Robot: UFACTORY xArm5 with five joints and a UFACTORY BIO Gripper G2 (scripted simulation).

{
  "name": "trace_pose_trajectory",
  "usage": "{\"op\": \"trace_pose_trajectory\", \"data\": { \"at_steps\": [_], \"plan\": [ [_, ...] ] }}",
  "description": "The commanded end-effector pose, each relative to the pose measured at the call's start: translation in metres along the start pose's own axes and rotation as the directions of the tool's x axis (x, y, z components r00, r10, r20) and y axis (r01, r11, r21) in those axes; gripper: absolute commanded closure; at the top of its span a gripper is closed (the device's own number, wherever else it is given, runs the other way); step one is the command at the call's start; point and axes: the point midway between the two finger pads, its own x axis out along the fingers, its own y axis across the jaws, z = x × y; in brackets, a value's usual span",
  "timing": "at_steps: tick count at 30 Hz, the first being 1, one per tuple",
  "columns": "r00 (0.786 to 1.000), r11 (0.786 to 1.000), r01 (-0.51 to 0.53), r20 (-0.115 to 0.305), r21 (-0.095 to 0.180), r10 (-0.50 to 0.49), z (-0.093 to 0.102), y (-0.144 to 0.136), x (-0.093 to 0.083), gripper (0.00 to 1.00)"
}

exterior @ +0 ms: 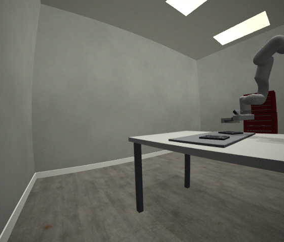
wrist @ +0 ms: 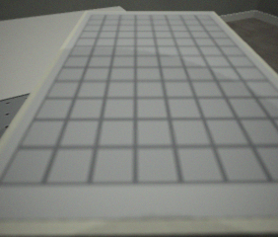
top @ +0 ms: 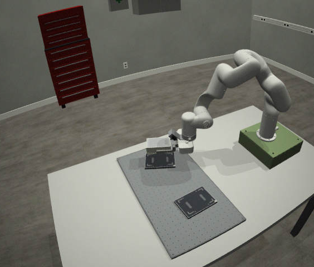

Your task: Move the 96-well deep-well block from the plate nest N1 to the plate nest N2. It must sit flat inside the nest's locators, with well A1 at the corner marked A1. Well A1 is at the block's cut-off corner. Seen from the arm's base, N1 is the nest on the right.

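Observation:
The white deep-well block (top: 158, 141) (exterior: 225, 119) (wrist: 151, 109) is held in the air, roughly level, above nest N1 (top: 160, 162) (exterior: 230, 132), with a gap below it. My gripper (top: 174, 144) (exterior: 232, 120) is shut on the block, at its end nearer the arm. In the wrist view the block's gridded top fills most of the picture; its cut-off corner cannot be made out. Nest N2 (top: 195, 202) (exterior: 214, 137) is a dark, empty plate with light locator marks, turned at an angle to N1. A small pale mark shows at one corner of each nest.
Both nests sit on the grey perforated board (top: 154, 198) (exterior: 189, 142) on the white table (top: 85, 201) (exterior: 157, 137). The arm's green base block (top: 255, 149) stands at the table's right. A red tool cabinet (top: 70, 57) (exterior: 263, 122) stands on the floor behind.

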Motion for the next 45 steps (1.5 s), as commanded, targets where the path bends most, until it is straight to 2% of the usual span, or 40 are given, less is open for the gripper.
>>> {"op": "trace_pose_trajectory", "data": {
  "at_steps": [1,2,5,8,10,14,19,20,45],
  "plan": [
    [1.000,1.000,0.000,0.002,0.015,0.000,0.002,0.000,0.001,1.00],
    [1.000,1.000,0.000,0.002,0.015,0.000,0.002,0.000,0.001,1.00],
    [0.995,0.995,-0.100,0.004,0.014,0.100,0.002,0.009,-0.003,1.00],
    [0.980,0.980,-0.199,0.005,0.014,0.199,0.002,0.018,-0.008,1.00],
    [0.980,0.980,-0.199,0.005,0.014,0.199,0.002,0.018,-0.008,1.00],
    [0.945,0.945,-0.327,0.007,0.013,0.327,0.003,0.030,-0.014,1.00],
    [0.878,0.877,-0.479,0.009,0.011,0.479,0.003,0.044,-0.022,1.00],
    [0.871,0.871,-0.491,0.009,0.011,0.491,0.003,0.047,-0.024,1.00],
    [0.871,0.871,-0.491,0.009,0.012,0.491,0.004,0.109,-0.057,1.00]
  ]
}}
